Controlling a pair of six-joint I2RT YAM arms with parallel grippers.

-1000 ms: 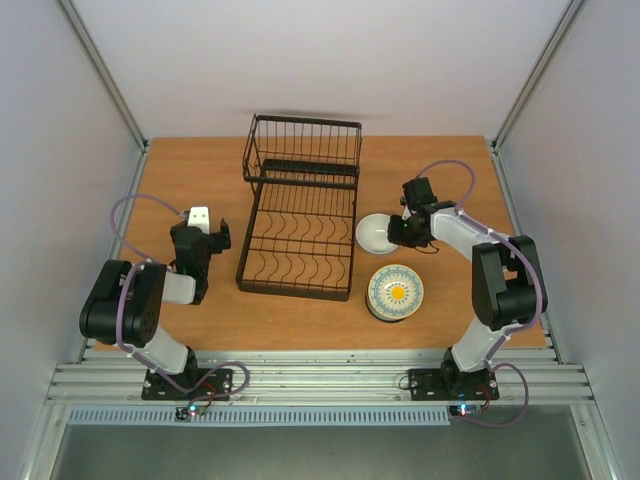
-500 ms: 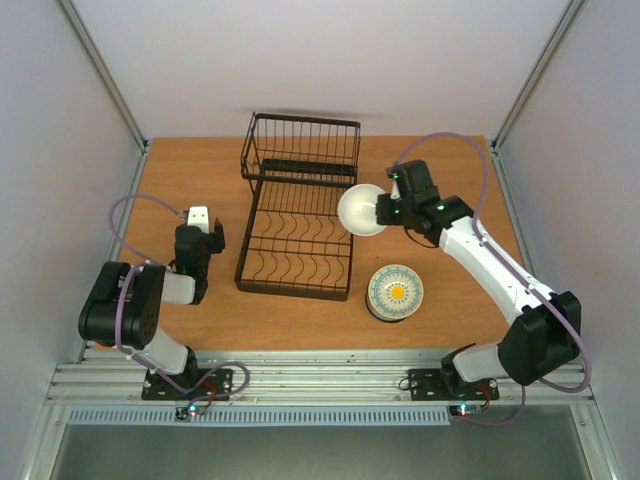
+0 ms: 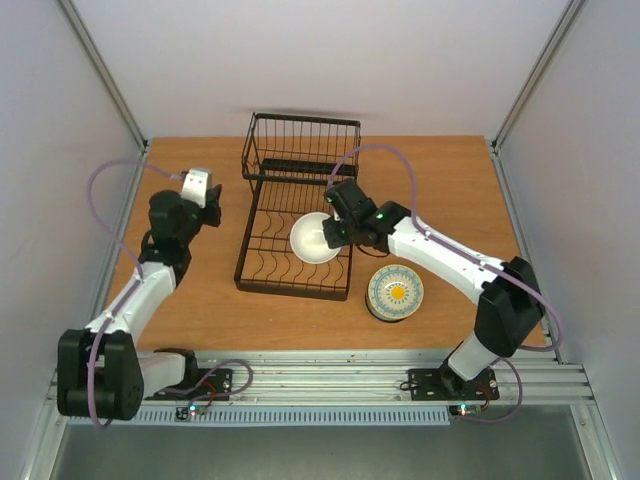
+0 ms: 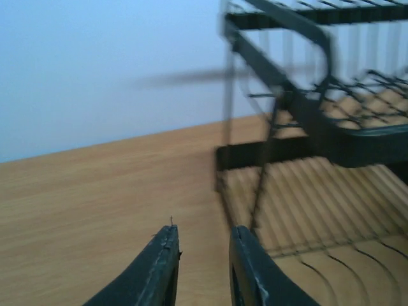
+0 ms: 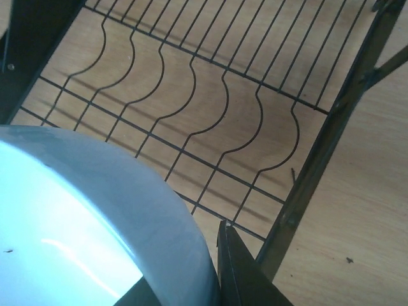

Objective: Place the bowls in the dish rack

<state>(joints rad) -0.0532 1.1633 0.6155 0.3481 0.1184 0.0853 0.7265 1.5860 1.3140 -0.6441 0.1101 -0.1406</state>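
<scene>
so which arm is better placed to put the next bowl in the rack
Right. The right gripper holds the white bowl above the dish rack; the left gripper is empty, outside it.

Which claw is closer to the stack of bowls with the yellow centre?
Right. The right claw, gripping a white bowl over the dish rack, is close to the bowl stack. The left claw is beyond the rack, on its opposite side.
</scene>
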